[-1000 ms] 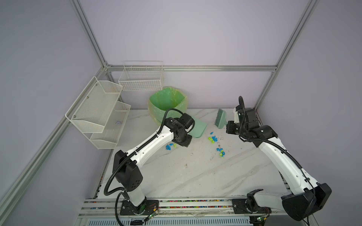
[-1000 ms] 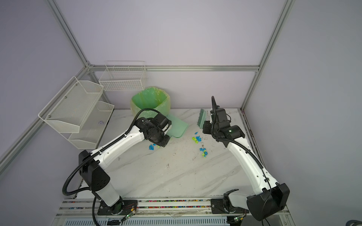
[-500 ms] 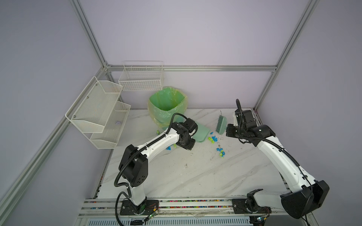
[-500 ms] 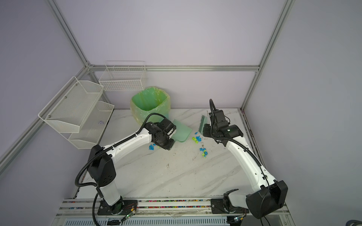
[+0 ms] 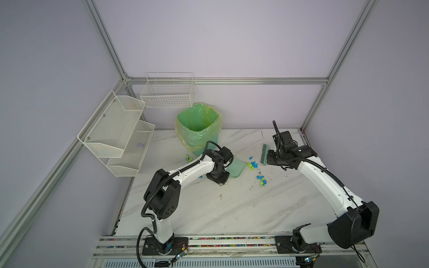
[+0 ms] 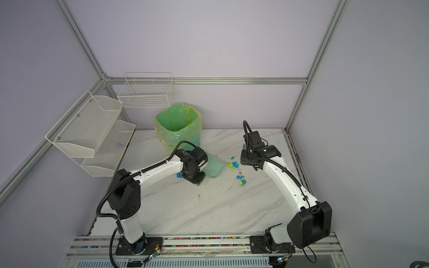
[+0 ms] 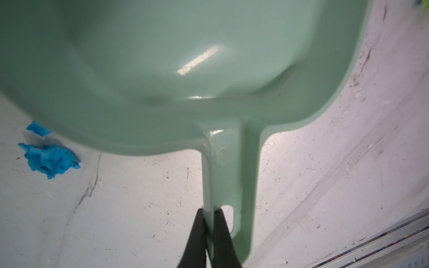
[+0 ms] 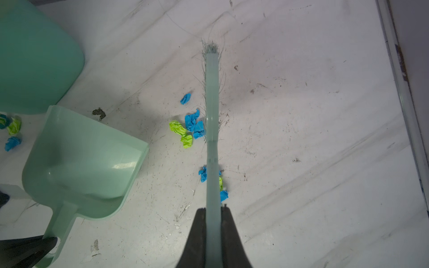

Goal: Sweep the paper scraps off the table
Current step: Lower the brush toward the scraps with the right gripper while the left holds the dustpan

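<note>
Right wrist view looks along the right gripper [image 8: 213, 210], whose jaws are clamped tight on the handle of a brush [image 8: 212, 104]. The bristles point down at the table [image 8: 301, 139]. Nearest the jaws, a few paper scraps [image 8: 203, 174] lie right under the handle, some showing on either side of it. Further along, the main heap of blue and green wads sits just beside the bristles. The dustpan [image 8: 86, 160] faces that heap with its open mouth, near it but apart. A dark crumb [image 8: 99, 113] by the pan's corner is not paper.

Left wrist view shows the left gripper [image 7: 209, 212] pinched shut on one thin side wall of the pan's handle, near its end.

I judge the sweep is just about to start. The next move calls for dragging the brush sideways toward the pan's mouth with the bristles on the marble, while the pan is held low and steady. The wads under the handle look off that line and may need a second pass.

In both top views, more scraps lie left of the pan in the middle of the frame, one of them under the left arm. The arm and the pan block the brush from reaching them. Beyond, in the upper middle, stands a bin [image 5: 198, 130] lined with a green bag. Wire shelves [image 5: 116, 134] hang at the left, well clear.
</note>
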Controlling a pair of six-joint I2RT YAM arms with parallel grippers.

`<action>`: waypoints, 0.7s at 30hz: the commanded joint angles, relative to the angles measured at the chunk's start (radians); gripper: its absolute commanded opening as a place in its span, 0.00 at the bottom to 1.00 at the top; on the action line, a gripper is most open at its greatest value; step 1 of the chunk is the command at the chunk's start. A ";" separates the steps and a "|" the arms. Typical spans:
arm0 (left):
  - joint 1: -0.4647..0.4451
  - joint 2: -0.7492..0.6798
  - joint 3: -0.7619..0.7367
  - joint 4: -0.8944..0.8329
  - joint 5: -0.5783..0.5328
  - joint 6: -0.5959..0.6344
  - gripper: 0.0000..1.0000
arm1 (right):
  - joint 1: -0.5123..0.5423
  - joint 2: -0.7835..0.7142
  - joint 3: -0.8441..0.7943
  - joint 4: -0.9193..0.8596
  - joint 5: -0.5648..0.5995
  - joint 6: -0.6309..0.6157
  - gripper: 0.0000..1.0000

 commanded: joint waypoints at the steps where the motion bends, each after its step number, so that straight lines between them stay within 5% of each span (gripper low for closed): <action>1: -0.006 0.041 0.090 -0.085 0.053 0.053 0.00 | -0.005 0.024 0.049 -0.015 0.029 -0.030 0.00; 9: -0.006 0.098 0.239 -0.219 0.161 0.070 0.00 | -0.005 0.053 0.064 -0.011 0.067 -0.066 0.00; 21: -0.008 0.173 0.337 -0.291 0.159 0.058 0.00 | -0.004 0.085 0.065 0.016 0.078 -0.112 0.00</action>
